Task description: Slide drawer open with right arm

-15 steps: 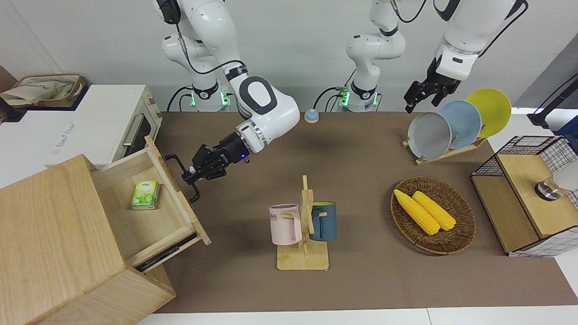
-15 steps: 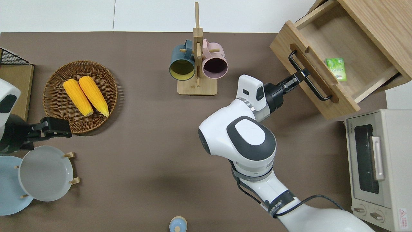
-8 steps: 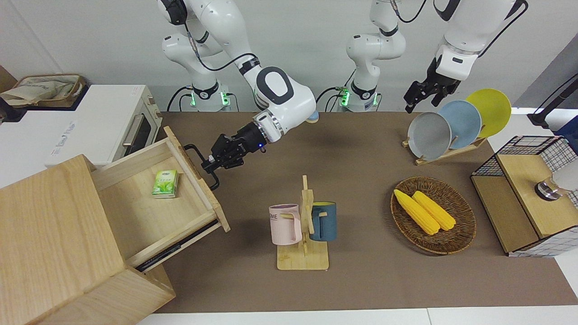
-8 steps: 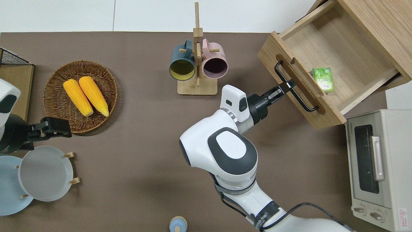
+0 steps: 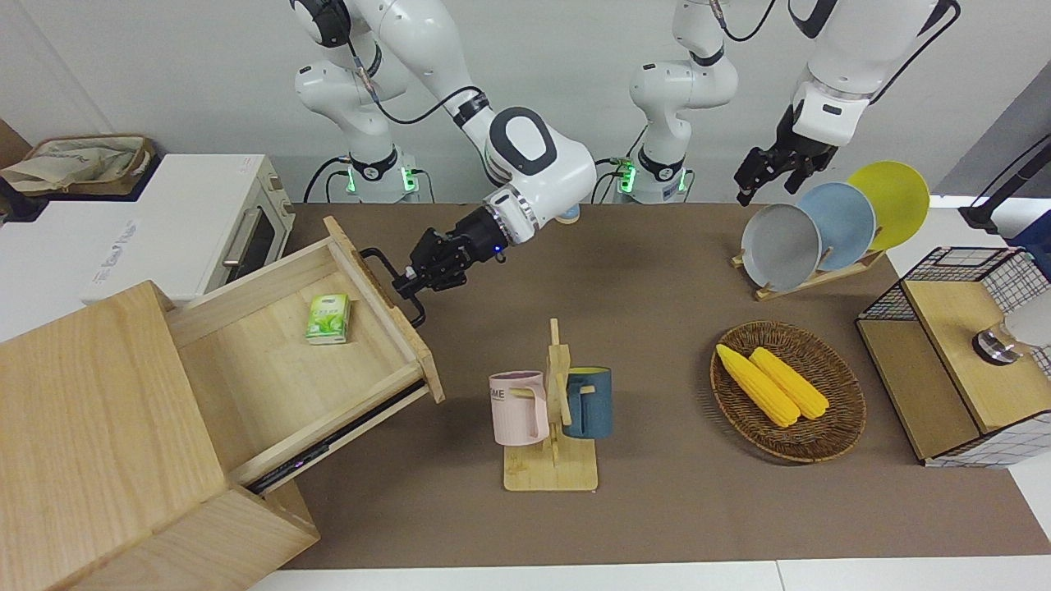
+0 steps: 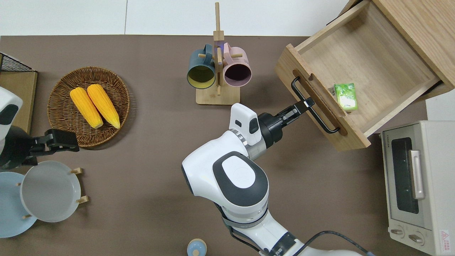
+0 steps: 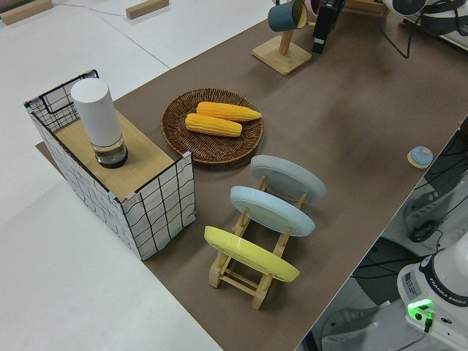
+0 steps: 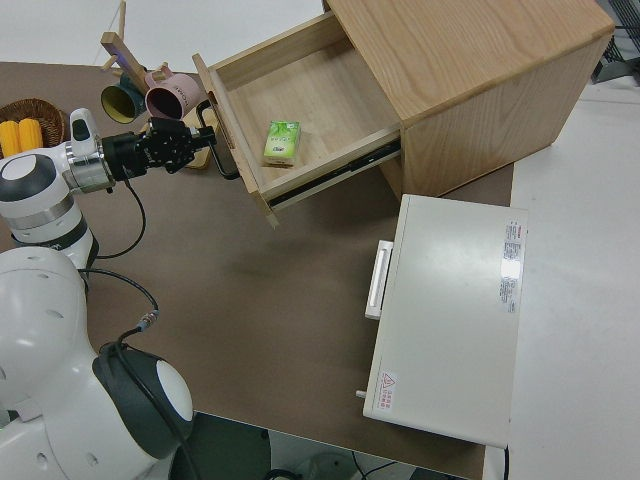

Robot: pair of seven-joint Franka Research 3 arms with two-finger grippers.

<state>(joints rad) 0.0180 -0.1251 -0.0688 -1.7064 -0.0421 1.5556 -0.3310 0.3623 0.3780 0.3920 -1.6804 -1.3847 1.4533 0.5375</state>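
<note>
Since the earlier frames the drawer [image 5: 304, 361] has slid well out of its box [image 5: 98, 443], toward the middle of the table [image 5: 657, 509], and the right tool [image 5: 404, 287] has travelled with it.

Going across the front view from the right arm's end: the box stands at the table's corner with the drawer projecting from it, its floor nearly all in sight and a green packet [image 5: 328, 318] lying loose on it, close to the front panel. The handle [image 5: 392, 283] is on that panel, and the right tool is clamped on the bar near its middle, fingers closed around it as the overhead view shows. Next along is a mug rack [image 5: 552, 419], near the drawer's front corner but apart from it. The left tool [image 5: 759, 176] is parked; its fingers are open.

To finish well, I would keep the pull straight along the rails, square to the front panel, so the drawer does not bind. The drawer looks close to full travel, so slow down and stop before the slides hit their end or the box shifts. Only then release.
</note>
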